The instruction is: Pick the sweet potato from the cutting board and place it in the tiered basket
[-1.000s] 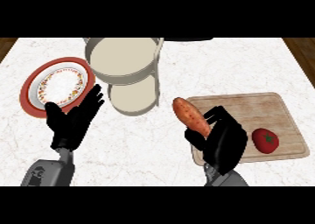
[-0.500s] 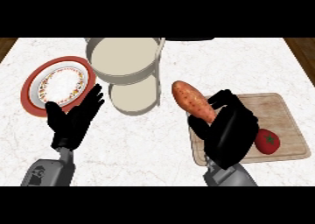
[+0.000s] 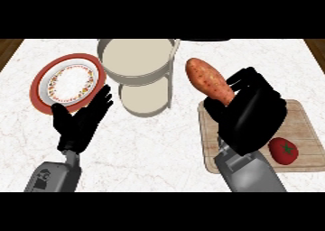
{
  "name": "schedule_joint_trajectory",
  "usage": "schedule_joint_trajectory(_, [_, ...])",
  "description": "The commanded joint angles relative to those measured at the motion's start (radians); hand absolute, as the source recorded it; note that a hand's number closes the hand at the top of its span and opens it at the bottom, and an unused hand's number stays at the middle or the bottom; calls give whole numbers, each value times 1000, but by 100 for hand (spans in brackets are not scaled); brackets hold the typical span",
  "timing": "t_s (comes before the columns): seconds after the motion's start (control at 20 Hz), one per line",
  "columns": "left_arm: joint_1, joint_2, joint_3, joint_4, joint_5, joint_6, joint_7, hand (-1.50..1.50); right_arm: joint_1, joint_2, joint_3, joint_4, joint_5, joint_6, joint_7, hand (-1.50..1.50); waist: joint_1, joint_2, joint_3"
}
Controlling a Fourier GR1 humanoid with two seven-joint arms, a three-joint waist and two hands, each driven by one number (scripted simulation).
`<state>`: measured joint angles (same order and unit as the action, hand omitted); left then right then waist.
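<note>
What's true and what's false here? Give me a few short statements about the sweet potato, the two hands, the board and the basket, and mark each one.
1. The right hand holds the sweet potato. True.
2. The sweet potato lies in the tiered basket. False: it is in the right hand, to the right of the basket.
3. A tomato lies on the cutting board. True.
4. The left hand is curled round the plate. False: its fingers are straight and it holds nothing.
5. The plate stands to the right of the tiered basket. False: it stands to the left of it.
</note>
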<state>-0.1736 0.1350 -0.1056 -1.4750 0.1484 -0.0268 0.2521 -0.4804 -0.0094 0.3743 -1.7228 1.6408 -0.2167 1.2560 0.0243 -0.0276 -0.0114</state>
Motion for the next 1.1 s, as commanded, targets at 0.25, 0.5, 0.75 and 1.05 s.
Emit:
schedule_joint_trajectory(0.25, [-25, -5, -5, 8, 5, -13, -4, 0, -251, 9, -175, 51, 13, 212, 232, 150, 48, 19, 3])
schedule_joint_trajectory(0.5, [-54, -23, -42, 0, -19, -12, 2, 0, -410, 9, -280, 174, 9, 233, 231, 150, 82, 35, 6])
schedule_joint_trajectory(0.75, [-77, -28, -35, 8, -1, -26, 6, 0, -501, 9, -378, 301, -9, 189, 231, 150, 95, 47, 8])
schedule_joint_trajectory(1.05, [-88, -43, -61, 15, -13, -31, 10, 0, -579, 9, -456, 347, -42, -33, 231, 150, 134, 62, 11])
